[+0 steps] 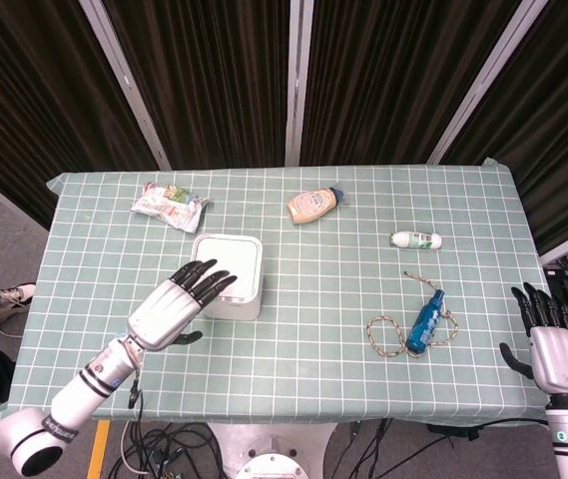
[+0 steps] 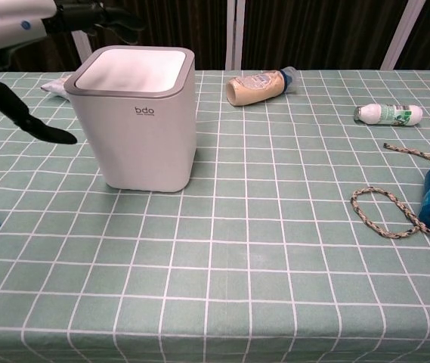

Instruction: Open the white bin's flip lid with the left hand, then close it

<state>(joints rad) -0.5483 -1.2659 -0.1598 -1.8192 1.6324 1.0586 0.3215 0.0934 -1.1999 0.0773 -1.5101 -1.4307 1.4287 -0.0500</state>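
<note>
From the head view, the white bin (image 1: 229, 274) stands left of centre on the green checked table (image 1: 293, 339), its lid (image 1: 232, 261) flat and closed. The left hand (image 1: 179, 304) hangs over the bin's near-left corner, holding nothing, its dark fingers (image 1: 207, 279) spread above the lid. The right hand (image 1: 553, 344) sits off the table's right edge, fingers apart and empty. A snack packet (image 1: 169, 203), a sauce bottle (image 1: 313, 206), a small white bottle (image 1: 416, 239) and a blue bottle (image 1: 426, 319) lying on a rope (image 1: 388, 334) are scattered about. In the chest view, the left hand (image 2: 48, 23) is above the bin (image 2: 143, 125), thumb lowered beside its left wall; whether the fingers touch the lid I cannot tell.
</note>
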